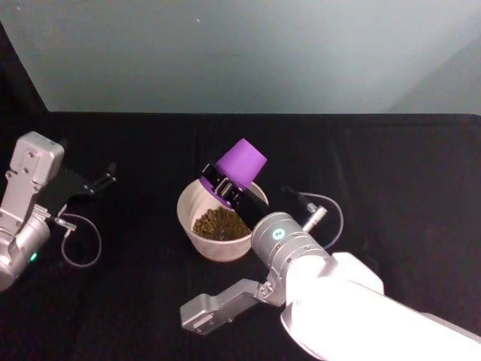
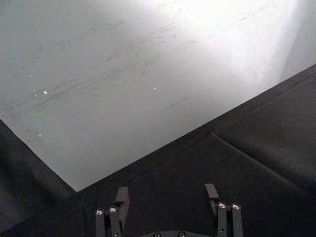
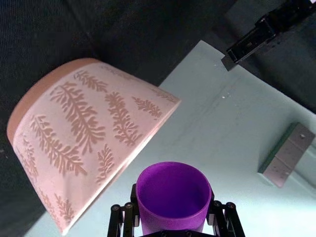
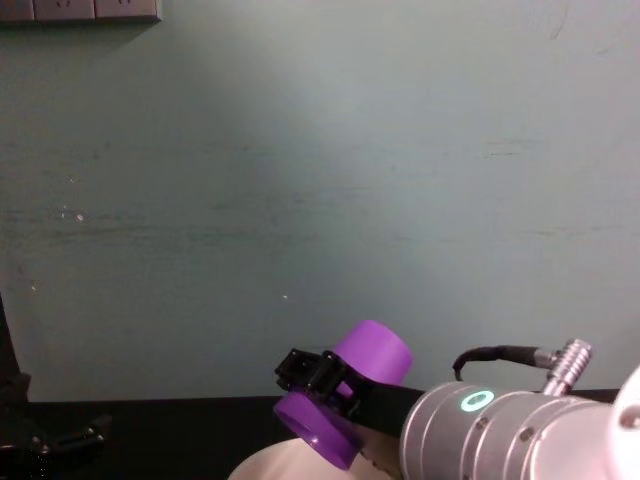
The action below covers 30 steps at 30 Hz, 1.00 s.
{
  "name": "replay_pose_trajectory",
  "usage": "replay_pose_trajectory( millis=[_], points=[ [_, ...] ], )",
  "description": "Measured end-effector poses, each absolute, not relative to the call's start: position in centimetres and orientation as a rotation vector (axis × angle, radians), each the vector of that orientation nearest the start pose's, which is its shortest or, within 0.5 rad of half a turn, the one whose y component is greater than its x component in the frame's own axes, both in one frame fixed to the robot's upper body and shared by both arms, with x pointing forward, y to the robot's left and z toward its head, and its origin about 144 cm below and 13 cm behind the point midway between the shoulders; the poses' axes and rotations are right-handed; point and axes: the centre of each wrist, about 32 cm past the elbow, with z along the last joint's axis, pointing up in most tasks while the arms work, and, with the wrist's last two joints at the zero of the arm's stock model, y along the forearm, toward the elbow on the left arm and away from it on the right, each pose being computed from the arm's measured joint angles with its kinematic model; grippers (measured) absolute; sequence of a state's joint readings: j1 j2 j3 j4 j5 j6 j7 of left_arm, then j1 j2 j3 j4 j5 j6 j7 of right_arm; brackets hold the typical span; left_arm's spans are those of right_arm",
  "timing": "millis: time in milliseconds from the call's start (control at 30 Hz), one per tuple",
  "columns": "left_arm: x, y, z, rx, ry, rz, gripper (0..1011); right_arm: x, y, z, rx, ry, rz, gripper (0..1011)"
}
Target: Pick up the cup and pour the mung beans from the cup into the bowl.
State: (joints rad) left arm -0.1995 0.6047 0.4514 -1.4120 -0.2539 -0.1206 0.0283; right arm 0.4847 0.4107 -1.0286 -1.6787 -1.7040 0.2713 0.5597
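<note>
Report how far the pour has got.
Done: brownish mung beans lie in the wide pale pink bowl. In hand: the right gripper holds the small purple plastic cup tipped over the bowl; its inside looks empty. Left: setting the cup down. The left gripper sits open, aside.

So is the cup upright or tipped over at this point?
Tipped. The cup in the right gripper has its base up and mouth down over the bowl, beans inside the bowl.

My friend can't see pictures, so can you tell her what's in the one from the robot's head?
The right gripper holds a purple cup tipped upside down over a pale bowl, and the mung beans lie in a brownish heap inside the bowl. The bowl stands on a black table. The left gripper rests open, off to the left.
</note>
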Motion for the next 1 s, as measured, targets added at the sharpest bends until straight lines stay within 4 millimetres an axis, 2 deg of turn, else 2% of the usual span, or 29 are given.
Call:
replay_pose_trajectory(
  millis=[300,600,800,900,1000],
  points=[
    [48.9,31.0,114.0,0.304,-0.285,1.248,1000,44.5,-7.3,120.3,-1.416,-1.932,-0.348,731],
    [48.9,31.0,114.0,0.304,-0.285,1.248,1000,44.6,-7.9,120.9,-1.357,-1.874,-0.406,731],
    [48.9,31.0,114.0,0.305,-0.285,1.248,1000,45.0,-10.0,122.1,-1.177,-1.675,-0.59,732],
    [48.9,31.0,114.0,0.304,-0.285,1.248,1000,45.6,-12.6,122.6,-1.016,-1.483,-0.745,731],
    [48.9,31.0,114.0,0.304,-0.285,1.248,1000,46.0,-14.0,122.8,-0.926,-1.382,-0.814,732]
  ],
)
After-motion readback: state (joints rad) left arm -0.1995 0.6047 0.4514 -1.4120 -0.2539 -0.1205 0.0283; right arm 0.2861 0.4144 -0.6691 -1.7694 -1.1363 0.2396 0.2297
